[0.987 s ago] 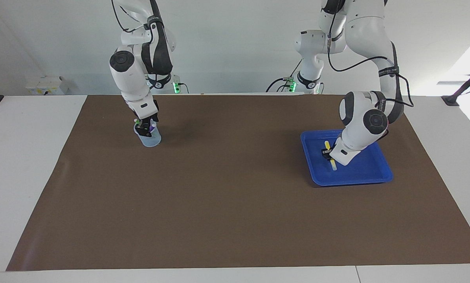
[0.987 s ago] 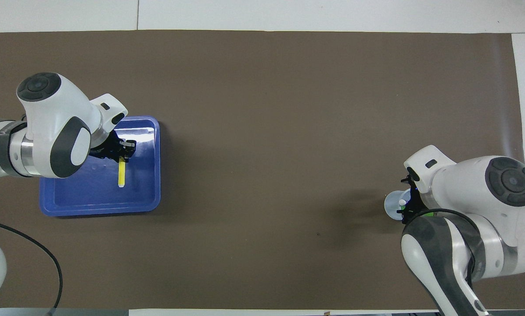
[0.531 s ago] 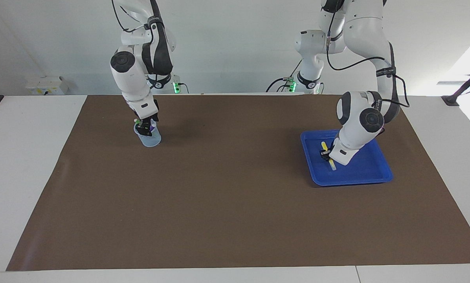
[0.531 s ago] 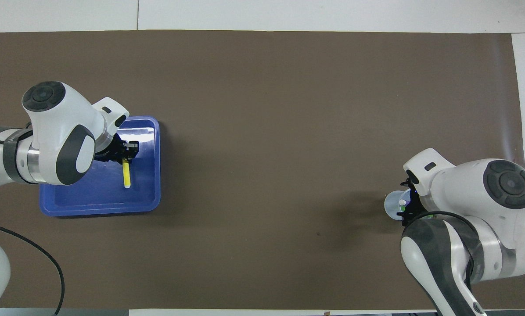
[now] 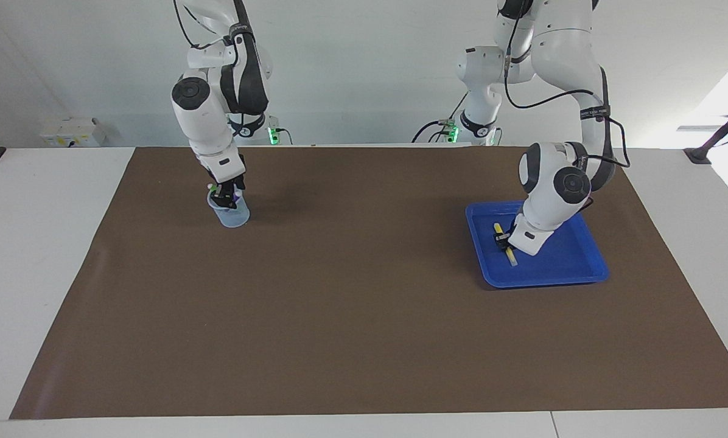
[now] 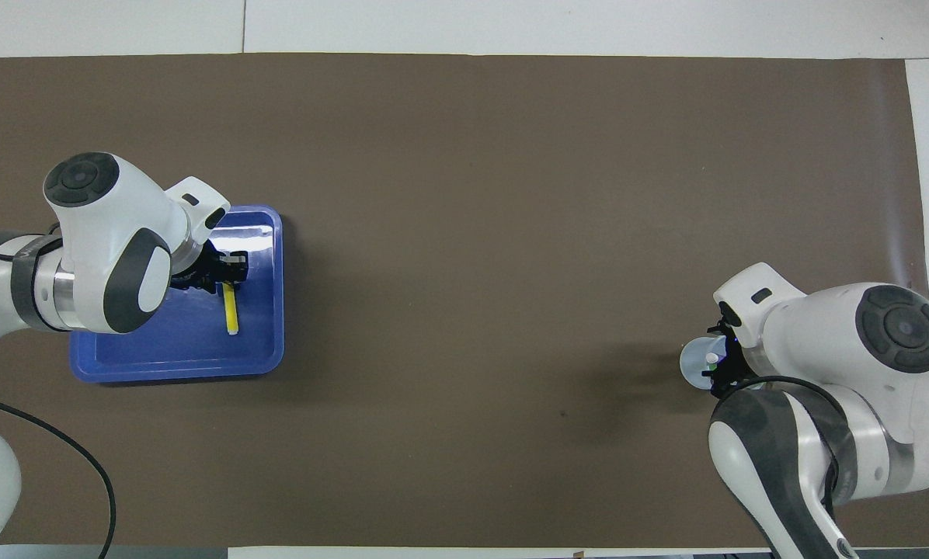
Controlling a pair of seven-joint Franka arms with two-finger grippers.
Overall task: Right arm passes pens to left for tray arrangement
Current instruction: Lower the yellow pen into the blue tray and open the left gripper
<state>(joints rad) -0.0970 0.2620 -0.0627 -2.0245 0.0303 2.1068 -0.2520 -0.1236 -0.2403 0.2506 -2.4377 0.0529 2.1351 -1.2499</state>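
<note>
Blue tray, facing view: the tray (image 5: pixel 574 266) sits on the brown mat (image 5: pixel 364 316) at the left arm's end of the tabletop (image 5: pixel 41 243).
Yellow pen, facing view: the yellow pen (image 5: pixel 511 257) lies in the tray, and the left hand (image 5: pixel 503 241) is right on its middle.
Left hand: I cannot tell if it grips the pen or has let go.
Cup, facing view: a small clear cup (image 5: pixel 233 217) stands at the right arm's end, with a purple pen (image 5: pixel 236 195) and a green pen (image 5: pixel 215 190) poking out.
Right hand, facing view: the right hand (image 5: pixel 225 199) is at the cup's top among the pens; I cannot tell if it is clenched.
Overhead view: the yellow pen (image 6: pixel 232 310) points toward the robots from the left hand (image 6: pixel 230 269); the right hand (image 6: pixel 722 365) covers part of the cup (image 6: pixel 694 362).
Writing: too small to read.
</note>
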